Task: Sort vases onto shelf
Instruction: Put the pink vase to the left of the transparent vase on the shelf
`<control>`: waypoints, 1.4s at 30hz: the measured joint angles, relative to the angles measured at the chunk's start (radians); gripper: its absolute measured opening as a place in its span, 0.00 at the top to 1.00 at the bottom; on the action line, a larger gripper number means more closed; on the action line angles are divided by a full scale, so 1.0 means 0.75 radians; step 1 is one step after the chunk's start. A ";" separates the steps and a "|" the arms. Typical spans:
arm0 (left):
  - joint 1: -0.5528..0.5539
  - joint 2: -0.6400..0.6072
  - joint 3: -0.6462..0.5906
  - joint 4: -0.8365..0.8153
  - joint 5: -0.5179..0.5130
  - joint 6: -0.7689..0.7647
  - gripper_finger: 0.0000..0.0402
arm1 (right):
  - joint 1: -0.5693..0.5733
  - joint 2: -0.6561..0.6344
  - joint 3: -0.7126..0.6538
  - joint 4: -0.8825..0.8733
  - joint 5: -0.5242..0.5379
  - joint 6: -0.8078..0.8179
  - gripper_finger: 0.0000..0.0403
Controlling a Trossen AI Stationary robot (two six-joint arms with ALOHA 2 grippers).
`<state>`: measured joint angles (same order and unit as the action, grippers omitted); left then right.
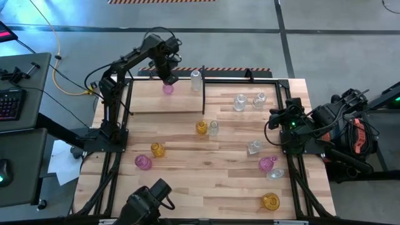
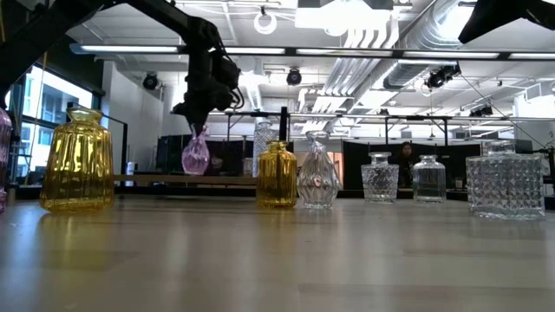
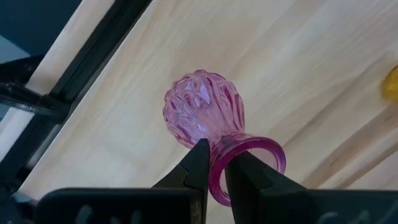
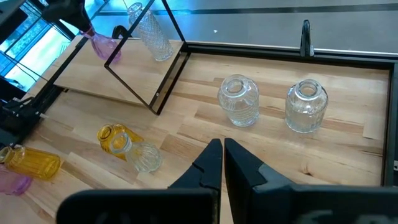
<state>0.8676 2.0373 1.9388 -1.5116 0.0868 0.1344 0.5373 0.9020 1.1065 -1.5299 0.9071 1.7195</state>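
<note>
A pink vase (image 1: pixel 167 89) (image 2: pixel 196 154) hangs over the middle of the shelf (image 1: pixel 156 103), with my left gripper (image 1: pixel 167 77) (image 3: pixel 214 171) shut on it from above. A clear vase (image 1: pixel 196 80) stands on the shelf board beside the black divider (image 1: pixel 204 87). Several more vases, amber, pink and clear, stand or lie on the tabletop in front of the shelf and to its right. My right gripper (image 1: pixel 276 117) (image 4: pixel 222 155) waits shut at the table's right edge, with nothing between its fingers. My left gripper pinches the wall of the pink vase's rim (image 3: pixel 217 163): one finger (image 3: pixel 249 183) stands inside the mouth, the other (image 3: pixel 194 169) outside against the neck. The fingers point down. The vase hangs tilted below them, its base just over the shelf board; whether it touches I cannot tell.
Two clear vases (image 1: pixel 240 102) (image 1: pixel 260 99) stand right of the divider. An amber vase (image 1: pixel 201 127) and a clear one (image 1: pixel 214 127) sit mid-table. An amber (image 1: pixel 157 149) and a pink vase (image 1: pixel 143 162) stand at the near left. Several more cluster at the right (image 1: pixel 267 164) (image 1: pixel 270 201).
</note>
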 joint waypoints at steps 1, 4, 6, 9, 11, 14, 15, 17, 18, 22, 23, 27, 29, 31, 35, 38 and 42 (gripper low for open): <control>-0.002 0.000 0.000 0.000 0.000 0.000 0.93 | 0.000 0.000 0.000 0.000 0.000 0.000 1.00; -0.006 0.000 0.000 0.006 0.006 0.000 0.93 | 0.000 0.000 0.000 0.000 0.000 -0.002 1.00; -0.007 0.000 0.000 0.009 0.009 0.000 0.92 | 0.000 0.000 0.000 0.000 0.001 -0.005 1.00; -0.007 0.000 0.000 0.017 0.060 0.000 0.92 | 0.000 0.000 0.000 0.000 0.001 -0.006 1.00; -0.007 0.001 0.000 0.023 0.081 0.000 0.92 | 0.000 0.000 0.000 0.000 0.001 -0.010 1.00; -0.007 0.001 0.000 0.023 0.077 -0.001 0.92 | 0.000 0.000 0.000 0.001 0.001 -0.015 1.00; -0.007 0.001 0.000 0.024 0.076 -0.001 0.92 | 0.000 0.000 0.000 0.001 0.001 -0.015 1.00; -0.006 0.001 0.000 0.024 0.076 0.000 0.92 | 0.000 0.000 0.000 0.001 0.001 -0.016 1.00; -0.006 0.001 0.000 0.024 0.076 0.000 0.92 | 0.000 0.000 0.000 0.001 0.001 -0.020 1.00; -0.006 0.001 0.000 0.024 0.076 0.000 0.91 | 0.000 0.000 0.000 0.002 0.001 -0.021 1.00; -0.006 0.001 0.000 0.025 0.076 0.000 0.91 | 0.000 0.000 0.000 0.002 0.001 -0.021 1.00; -0.006 0.002 0.000 0.035 0.076 0.000 0.91 | 0.000 0.000 0.000 0.002 0.001 -0.021 1.00; -0.006 0.002 0.000 0.041 0.076 0.000 0.91 | 0.000 0.000 0.000 0.002 0.001 -0.021 1.00; -0.006 0.002 0.000 0.050 0.078 0.005 0.91 | 0.000 0.000 0.000 0.002 0.000 -0.021 1.00; -0.006 0.002 0.000 0.053 0.082 0.023 0.91 | 0.000 0.000 0.000 0.006 -0.002 -0.021 1.00; -0.006 0.002 0.000 0.052 0.084 0.027 0.88 | 0.000 0.000 0.000 0.006 -0.003 -0.021 1.00; -0.006 0.002 0.000 0.052 0.086 0.034 0.80 | 0.000 0.001 0.000 0.006 -0.004 -0.021 1.00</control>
<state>0.8635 2.0384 1.9388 -1.4727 0.1513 0.1596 0.5373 0.9024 1.1065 -1.5253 0.9039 1.7035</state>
